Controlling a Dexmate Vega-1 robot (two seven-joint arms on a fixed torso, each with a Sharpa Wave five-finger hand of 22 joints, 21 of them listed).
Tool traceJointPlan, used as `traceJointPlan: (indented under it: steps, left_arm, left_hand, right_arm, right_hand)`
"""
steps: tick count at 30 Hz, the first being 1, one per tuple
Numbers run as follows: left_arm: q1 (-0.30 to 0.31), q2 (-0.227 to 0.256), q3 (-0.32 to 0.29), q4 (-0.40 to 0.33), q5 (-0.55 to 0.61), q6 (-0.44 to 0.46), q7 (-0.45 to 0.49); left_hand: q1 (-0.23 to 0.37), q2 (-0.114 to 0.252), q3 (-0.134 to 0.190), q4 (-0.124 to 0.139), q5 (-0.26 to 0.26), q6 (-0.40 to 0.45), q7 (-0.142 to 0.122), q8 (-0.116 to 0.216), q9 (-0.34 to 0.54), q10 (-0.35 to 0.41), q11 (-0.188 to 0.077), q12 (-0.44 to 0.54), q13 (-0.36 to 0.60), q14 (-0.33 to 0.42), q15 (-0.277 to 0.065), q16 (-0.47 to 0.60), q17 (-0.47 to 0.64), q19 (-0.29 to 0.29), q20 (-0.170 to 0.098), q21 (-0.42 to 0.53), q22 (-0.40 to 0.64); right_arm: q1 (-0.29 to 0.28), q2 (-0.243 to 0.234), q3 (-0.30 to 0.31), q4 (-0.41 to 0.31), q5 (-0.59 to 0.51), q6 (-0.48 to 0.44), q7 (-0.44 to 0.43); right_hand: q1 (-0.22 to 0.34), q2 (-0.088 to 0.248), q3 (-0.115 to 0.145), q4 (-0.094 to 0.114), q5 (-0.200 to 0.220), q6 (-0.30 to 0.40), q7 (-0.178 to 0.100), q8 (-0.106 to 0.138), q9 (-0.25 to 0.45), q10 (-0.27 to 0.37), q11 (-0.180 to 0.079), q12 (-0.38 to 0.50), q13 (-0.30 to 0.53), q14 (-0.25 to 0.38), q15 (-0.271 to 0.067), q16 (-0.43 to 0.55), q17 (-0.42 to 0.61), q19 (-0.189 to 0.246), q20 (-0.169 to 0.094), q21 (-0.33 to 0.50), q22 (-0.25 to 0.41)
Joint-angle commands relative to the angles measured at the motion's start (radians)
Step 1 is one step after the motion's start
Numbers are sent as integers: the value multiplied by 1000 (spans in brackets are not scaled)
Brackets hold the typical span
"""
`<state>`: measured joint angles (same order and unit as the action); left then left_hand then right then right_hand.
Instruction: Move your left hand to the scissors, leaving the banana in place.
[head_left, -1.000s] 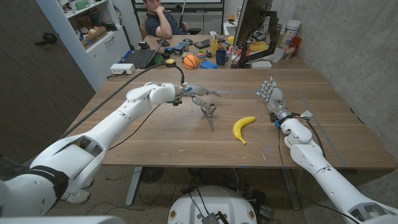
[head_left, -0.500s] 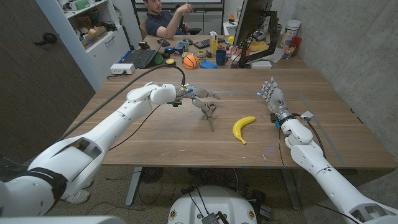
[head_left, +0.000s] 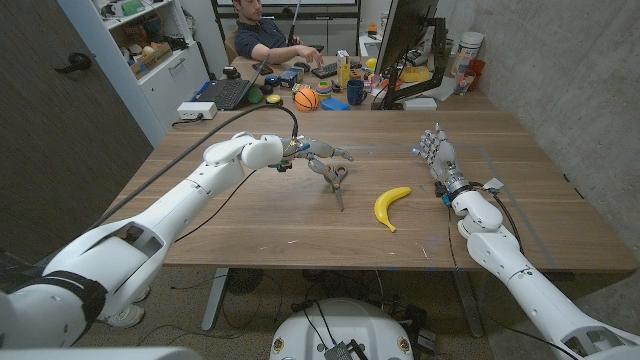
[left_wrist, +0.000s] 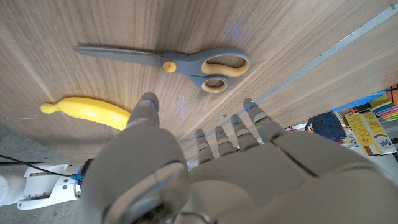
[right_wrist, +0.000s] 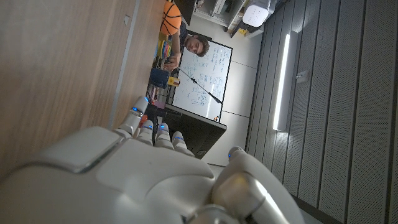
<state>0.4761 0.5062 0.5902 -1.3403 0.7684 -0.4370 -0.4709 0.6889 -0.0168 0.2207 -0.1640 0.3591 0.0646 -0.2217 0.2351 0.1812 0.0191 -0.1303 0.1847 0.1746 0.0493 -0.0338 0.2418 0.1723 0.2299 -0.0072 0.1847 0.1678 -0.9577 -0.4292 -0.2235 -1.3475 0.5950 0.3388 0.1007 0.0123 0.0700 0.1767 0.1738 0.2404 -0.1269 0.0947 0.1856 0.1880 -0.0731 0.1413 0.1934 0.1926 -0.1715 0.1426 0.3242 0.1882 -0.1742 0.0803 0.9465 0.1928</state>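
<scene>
Grey scissors (head_left: 336, 180) with yellow-lined handles lie on the wooden table (head_left: 260, 215) near its middle, blades pointing toward the front edge. In the left wrist view the scissors (left_wrist: 186, 63) lie just beyond my fingertips. My left hand (head_left: 322, 155) hovers over the handle end, fingers spread, holding nothing. A yellow banana (head_left: 391, 206) lies to the right of the scissors, and the banana (left_wrist: 87, 111) sits apart from my hand. My right hand (head_left: 436, 153) stands on the table's right side, fingers pointing forward and apart, empty.
The far end of the table holds a basketball (head_left: 306, 98), a laptop (head_left: 226, 93), a monitor (head_left: 405, 45), cups and small clutter. A person (head_left: 262, 38) sits behind it. A black cable (head_left: 200, 135) runs along my left arm. A shelf (head_left: 150, 50) stands at the back left.
My left hand has stayed over the scissors' handles. The person behind the table has moved an arm. The banana and my right hand have stayed put.
</scene>
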Motion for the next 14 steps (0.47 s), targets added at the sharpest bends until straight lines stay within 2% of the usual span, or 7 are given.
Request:
traceJointPlan:
  steps: [1, 14]
  left_arm:
    - [-8, 0, 0, 16, 1, -8, 7]
    - [-26, -1, 4, 52, -1, -31, 20]
  left_hand:
    - [13, 2, 5, 2, -6, 8, 0, -2, 4, 7, -8, 0, 2, 10, -28, -4, -1, -1, -2, -2, 3]
    - [22, 4, 5, 4, -11, 12, 0, -6, 4, 10, -14, 0, 2, 12, -33, -8, -1, 0, -9, -2, 3]
  right_arm:
    - [9, 3, -9, 4, -8, -7, -4]
    - [17, 11, -15, 5, -16, -17, -18]
  right_hand:
    - [-12, 14, -6, 0, 4, -6, 2, 7, 5, 4, -2, 2, 5, -46, 4, -6, 5, -152, 2, 0, 4]
    - [-11, 15, -13, 0, 5, -7, 3, 7, 5, 4, -3, 2, 5, -46, 4, -7, 5, -151, 1, -1, 4]
